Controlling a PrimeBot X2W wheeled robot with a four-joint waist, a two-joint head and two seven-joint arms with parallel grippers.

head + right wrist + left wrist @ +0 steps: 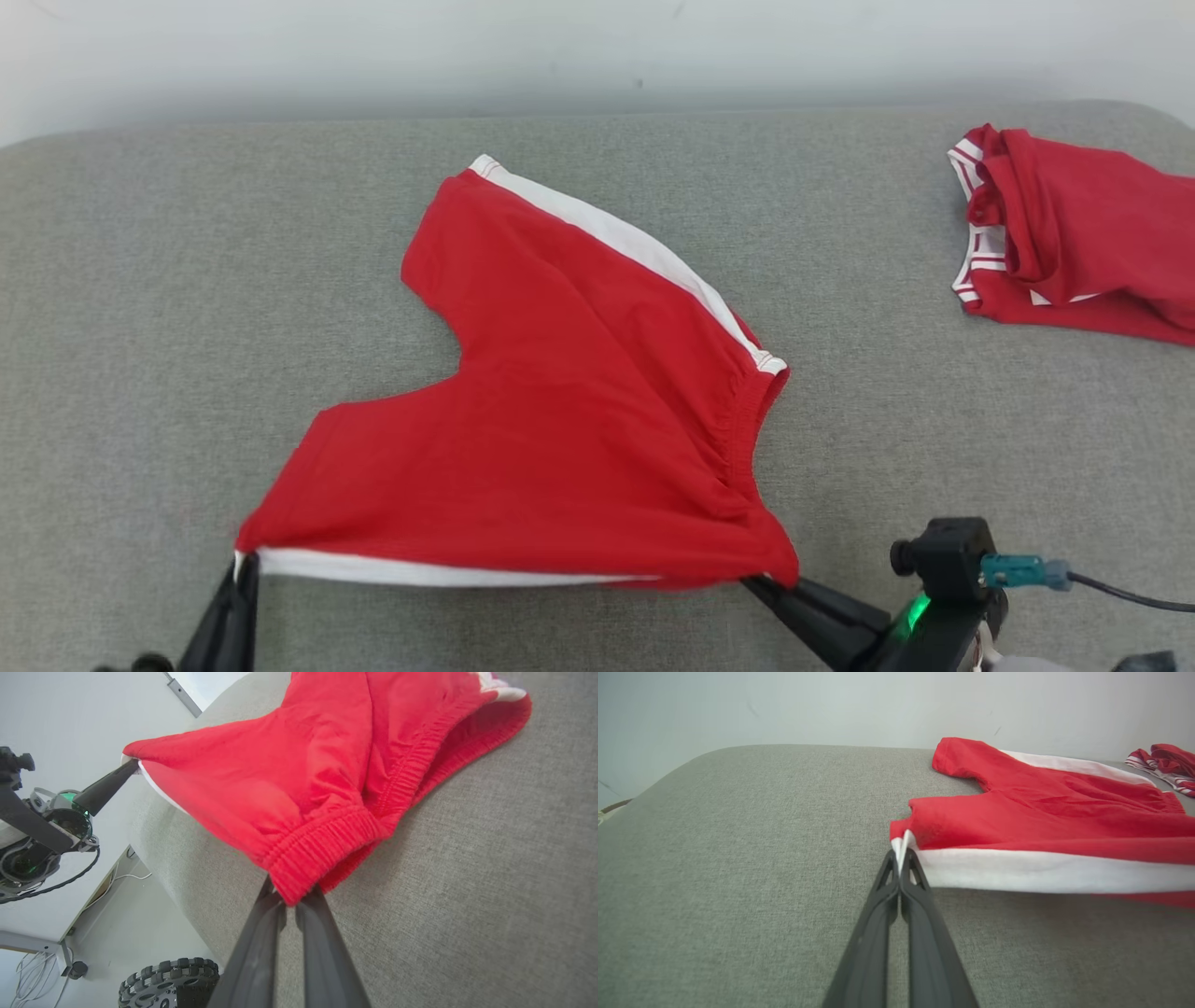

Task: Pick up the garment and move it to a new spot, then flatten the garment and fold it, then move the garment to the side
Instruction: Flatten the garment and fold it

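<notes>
Garment (560, 420) mid-frame on grey surface (140, 327). Left end effector (901, 858) clamped on its white hem corner; right end effector (288, 898) clamped on the elastic waistband. Right wrist view adds a wheel (168, 982), lower left.

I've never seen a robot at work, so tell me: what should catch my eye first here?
Bright red shorts with white side stripes lie spread across the grey surface. The left gripper pinches a near leg corner, the right gripper the elastic waistband. A second red garment lies crumpled at the far right.

On padded surface (140, 327): garment (560, 401) central, second garment (1074, 243) far right.
</notes>
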